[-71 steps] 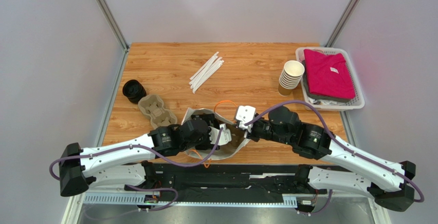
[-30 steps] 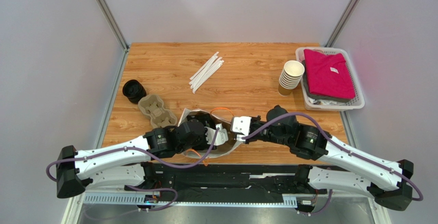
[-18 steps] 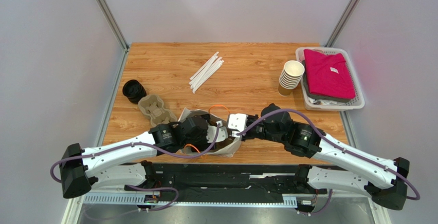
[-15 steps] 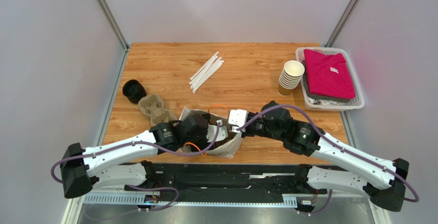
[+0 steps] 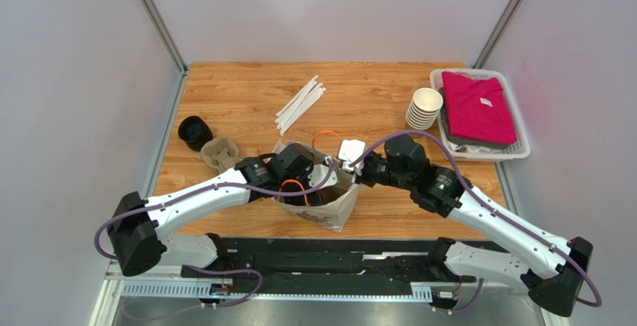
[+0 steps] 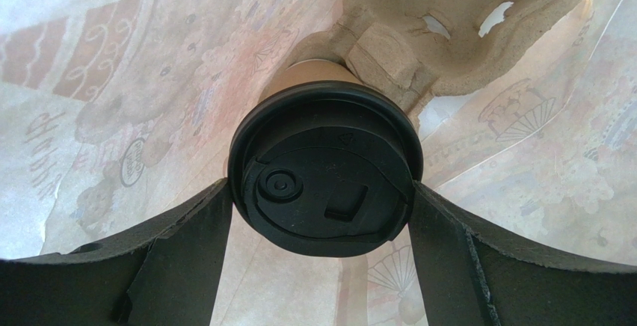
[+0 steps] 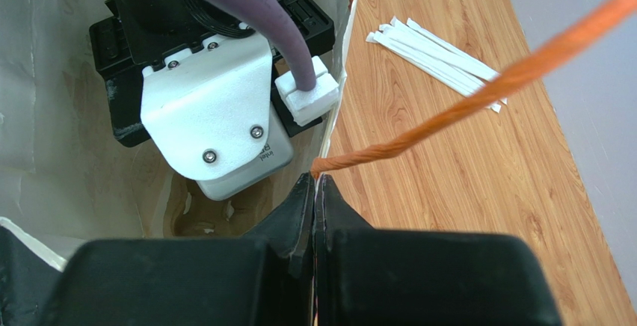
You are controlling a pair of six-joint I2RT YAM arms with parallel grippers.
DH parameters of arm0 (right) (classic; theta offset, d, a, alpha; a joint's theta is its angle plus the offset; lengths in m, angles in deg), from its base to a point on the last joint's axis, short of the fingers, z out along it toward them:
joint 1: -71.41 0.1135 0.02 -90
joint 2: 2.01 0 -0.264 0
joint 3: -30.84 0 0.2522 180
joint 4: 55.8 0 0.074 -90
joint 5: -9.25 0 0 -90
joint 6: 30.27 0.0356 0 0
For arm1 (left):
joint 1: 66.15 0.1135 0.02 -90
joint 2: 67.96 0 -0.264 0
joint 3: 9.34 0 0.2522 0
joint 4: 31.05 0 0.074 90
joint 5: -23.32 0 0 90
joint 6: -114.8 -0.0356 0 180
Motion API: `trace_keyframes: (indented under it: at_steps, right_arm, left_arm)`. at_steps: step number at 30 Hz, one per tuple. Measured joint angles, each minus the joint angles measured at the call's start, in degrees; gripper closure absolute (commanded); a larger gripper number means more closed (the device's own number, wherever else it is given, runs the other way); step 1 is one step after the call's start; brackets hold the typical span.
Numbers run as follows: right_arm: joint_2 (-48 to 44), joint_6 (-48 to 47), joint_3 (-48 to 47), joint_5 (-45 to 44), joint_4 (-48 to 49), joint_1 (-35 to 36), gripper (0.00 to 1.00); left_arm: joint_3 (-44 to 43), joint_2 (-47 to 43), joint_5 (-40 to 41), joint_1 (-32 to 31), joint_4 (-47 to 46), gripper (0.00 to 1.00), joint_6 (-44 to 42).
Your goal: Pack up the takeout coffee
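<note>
two grips: left end effector point(image 6: 320, 191) wide around the takeout coffee point(image 6: 329, 150), right end effector point(image 7: 313, 185) tight on paper bag point(image 5: 333, 208) rim

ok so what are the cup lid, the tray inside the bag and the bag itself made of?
The lid looks like black moulded plastic: smooth, with a faint sheen and crisp embossed shapes. The tray looks like moulded paper pulp: grey-brown, rough and fibrous. The bag is probably thin paper: matte, printed and creased, with light glowing through.

Tiny print on left wrist camera point(image 7: 241, 163), possibly "intel"; paper bag point(image 6: 112, 79) print illegible.
</note>
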Motion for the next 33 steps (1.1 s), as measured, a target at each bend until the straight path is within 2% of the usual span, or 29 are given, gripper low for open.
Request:
trace_keyframes:
  at_steps: [30,33]
  right_arm:
    - [-0.22,-1.11,0.7,6.58,-0.33,-9.73,1.0]
    - [-0.52,-1.14,1.03,7.1,-0.22,-10.12,1.0]
  left_arm:
    - [-7.02,12.5,-1.49,1.44,-1.97,1.0,-4.09]
    - [-6.91,12.72,-1.44,1.46,-2.54,0.88,-4.63]
